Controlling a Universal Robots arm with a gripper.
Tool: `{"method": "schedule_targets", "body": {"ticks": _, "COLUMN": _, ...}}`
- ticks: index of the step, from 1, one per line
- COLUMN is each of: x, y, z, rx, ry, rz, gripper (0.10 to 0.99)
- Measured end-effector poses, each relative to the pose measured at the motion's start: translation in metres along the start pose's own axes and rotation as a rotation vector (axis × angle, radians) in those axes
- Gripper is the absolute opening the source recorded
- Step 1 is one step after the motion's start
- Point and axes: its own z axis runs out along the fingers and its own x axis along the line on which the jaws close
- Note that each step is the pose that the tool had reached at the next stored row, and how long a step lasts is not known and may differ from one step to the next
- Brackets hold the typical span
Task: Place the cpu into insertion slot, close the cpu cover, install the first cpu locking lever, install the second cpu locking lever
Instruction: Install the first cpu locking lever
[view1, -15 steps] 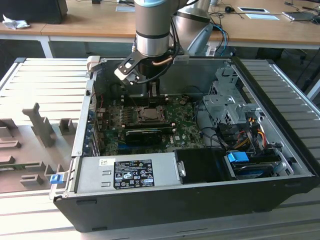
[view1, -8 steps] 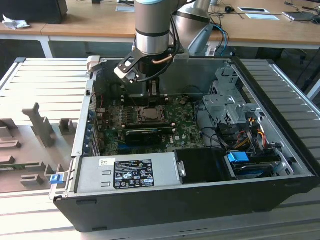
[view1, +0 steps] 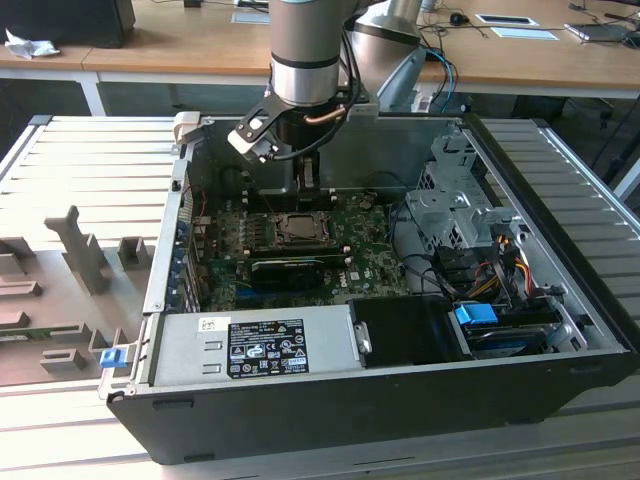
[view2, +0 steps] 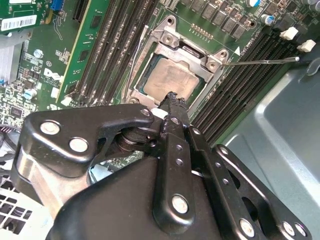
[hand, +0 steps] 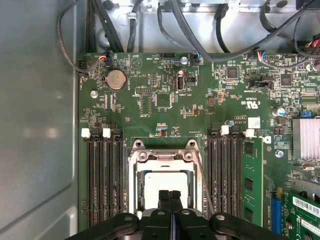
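Gripper: the gripper has its black fingers pressed flat together with nothing between them; in the exterior view it hangs straight down from the arm inside the open computer case
Where it hovers: right over the near edge of the socket, its tip above one edge of the chip; I cannot tell whether it touches
Cpu: the cpu lies flat in the insertion slot, dull silver top facing up, also seen from above in the first wrist view
Cover: the cpu cover is folded down around the chip, which shows through its square window
Lever: one thin locking lever sticks out sideways from a socket corner, over the black memory slots, not tucked in along the frame
Surroundings: green motherboard, a round coin battery well away from the socket, one green memory stick standing in its slot beside the socket
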Motion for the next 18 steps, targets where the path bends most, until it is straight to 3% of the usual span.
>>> {"method": "schedule_targets", "body": {"ticks": 18, "x": -0.0001, "y": 0.0001, "z": -0.0040, "rx": 0.000, "ry": -0.0003, "rz": 0.001, "gripper": 0.106}}
